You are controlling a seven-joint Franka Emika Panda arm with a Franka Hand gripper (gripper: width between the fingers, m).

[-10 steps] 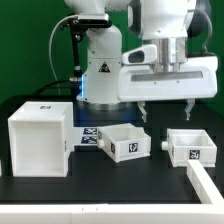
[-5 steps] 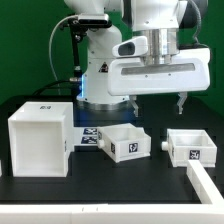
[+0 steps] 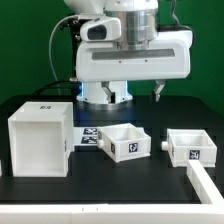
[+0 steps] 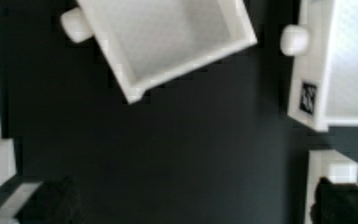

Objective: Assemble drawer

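Drawer casing (image 3: 40, 140): upright cube on the counter (image 3: 110, 178), 9 o'clock in the exterior view, tag on its top face. Drawer tray (image 3: 124, 143): mid-frame, open side up, tag on the front wall, apart from the casing. Second tray (image 3: 192, 148): 3 o'clock of the first tray, also open side up and tagged, with a clear gap between the two. Marker board (image 3: 90, 134): flat on the counter between casing and first tray. White rail (image 3: 205, 186): 5 o'clock corner, near the second tray.

Claw (image 3: 133, 93): high at 12 o'clock of the first tray, well above it, spread wide, nothing held.

Wrist view is blurred. It shows a tilted tray, another tagged white part beside it, and dark fingertips (image 4: 336, 192) set far apart. Can't tell which tray is which there.
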